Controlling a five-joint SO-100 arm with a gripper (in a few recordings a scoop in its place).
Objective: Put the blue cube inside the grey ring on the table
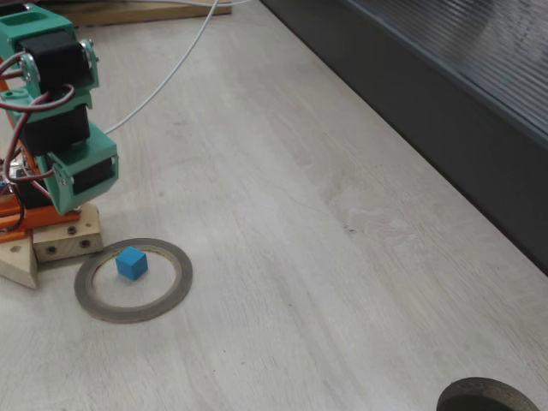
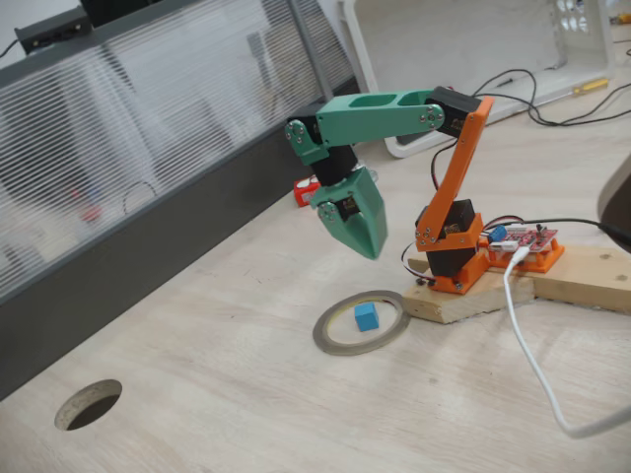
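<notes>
While the blue cube sits inside the grey ring, the closed gripper hangs above.

Bright blue cube, plain matte faces, sitting against the pale whitish wood-grain table with its faint grey streaks. The grey ring reads grey-brown, with a paler yellowish inner rim. Teal-green gripper on a teal-green forearm, black motors tucked in, then an orange upper arm and orange base. Pale raw wooden board beneath. White cable snaking off. Dark grey ribbed panel along the edge, translucent and striped in another fixed view.
</notes>
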